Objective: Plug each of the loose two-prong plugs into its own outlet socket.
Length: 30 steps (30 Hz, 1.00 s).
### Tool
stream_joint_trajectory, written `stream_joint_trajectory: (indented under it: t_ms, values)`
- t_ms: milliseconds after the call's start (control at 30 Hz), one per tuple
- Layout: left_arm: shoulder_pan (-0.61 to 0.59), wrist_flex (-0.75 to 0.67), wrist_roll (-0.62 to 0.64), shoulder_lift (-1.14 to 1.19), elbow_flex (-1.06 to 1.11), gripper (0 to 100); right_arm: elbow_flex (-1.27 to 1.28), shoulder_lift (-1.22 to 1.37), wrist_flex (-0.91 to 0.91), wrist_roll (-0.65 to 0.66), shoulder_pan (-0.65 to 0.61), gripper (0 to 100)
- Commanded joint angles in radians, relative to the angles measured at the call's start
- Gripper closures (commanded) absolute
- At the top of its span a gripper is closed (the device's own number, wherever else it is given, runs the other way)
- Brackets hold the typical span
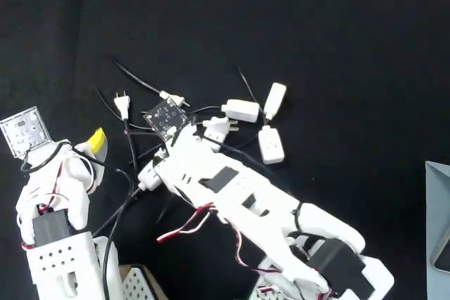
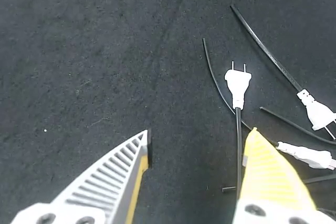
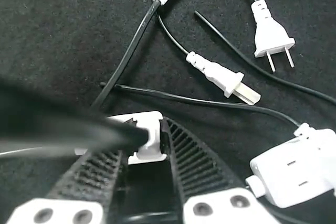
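The left arm sits folded at the near edge of the counter (image 1: 351,47). The left pincer (image 2: 200,132) is spread wide and empty, just short of a loose plug (image 2: 237,82). The right arm stretches low toward the middle, and the right pincer (image 3: 146,127) is clamped on a white corded plug (image 3: 149,149). Four plugs lie loose in all. Farther off are three outlet sockets (image 1: 271,144).

The left arm (image 1: 53,209) stands at the near left corner of the table, its gripper (image 2: 200,131) pointing down with the grey finger (image 2: 113,182) and the yellow finger (image 2: 268,171) wide apart and nothing between them. The right arm (image 1: 246,198) stretches low from the near right corner toward the table's middle. Its gripper (image 3: 144,140) is closed on a white plug (image 3: 148,129).
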Motion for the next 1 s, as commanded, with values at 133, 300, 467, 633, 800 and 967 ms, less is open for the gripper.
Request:
stream_joint_trajectory:
  t_ms: [133,300,467,633,800,967]
  values:
    - [-0.01,-0.02,0.005,-0.011,-0.004,71,-0.042,0.015,-0.002,0.012,-0.015,98.8]
    - [-0.01,-0.018,0.005,-0.011,-0.004,71,-0.065,0.097,0.018,0.084,-0.015,98.8]
    - [-0.01,-0.018,0.005,-0.011,-0.004,71,-0.22,0.179,0.259,0.094,-0.015,98.8]
    - [-0.01,-0.018,0.003,-0.011,-0.004,71,-0.263,0.234,0.278,0.095,-0.015,98.7]
    - [-0.01,-0.018,0.003,-0.011,0.001,71,-0.263,0.168,0.273,0.094,-0.011,98.7]
    - [-0.01,-0.025,0.003,-0.011,0.013,71,-0.246,-0.024,0.269,0.087,0.021,98.7]
